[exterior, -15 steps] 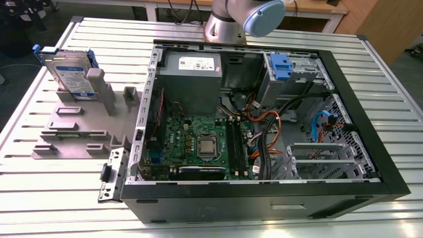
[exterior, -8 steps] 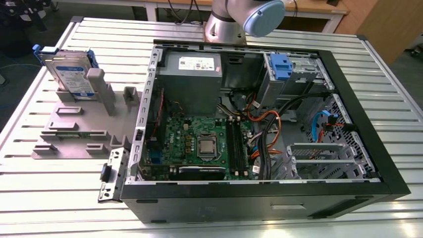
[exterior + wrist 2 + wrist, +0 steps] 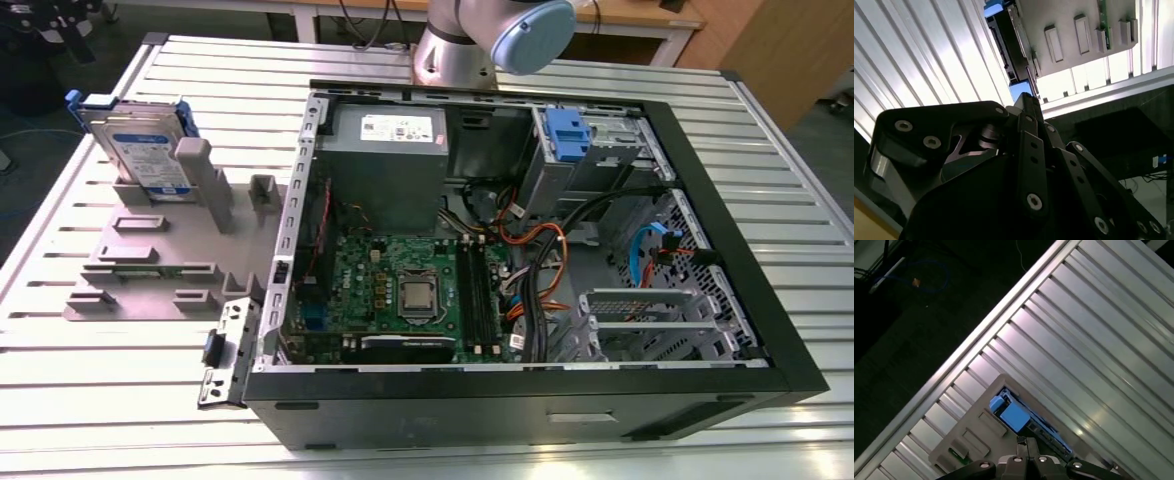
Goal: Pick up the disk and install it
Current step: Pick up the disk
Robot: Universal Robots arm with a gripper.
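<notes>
The disk (image 3: 144, 150) stands on edge in a grey holder (image 3: 147, 265) on the exterior view's left, its label facing out and blue rails around its edges. In the first wrist view its blue-railed edge (image 3: 1015, 416) lies just past my gripper (image 3: 1025, 441), whose two fingertips are pressed together with nothing between them. The second wrist view has the gripper (image 3: 1029, 97) pointing at the disk's dark edge (image 3: 1006, 45), with a gap between them.
An open computer case (image 3: 787, 330) fills the middle of the ribbed metal table (image 3: 107, 400), with a motherboard, cables and a drive bay holding a blue latch (image 3: 567, 135). The arm's joint (image 3: 531, 30) rises behind the case. Dark floor lies beyond the table edge (image 3: 979, 340).
</notes>
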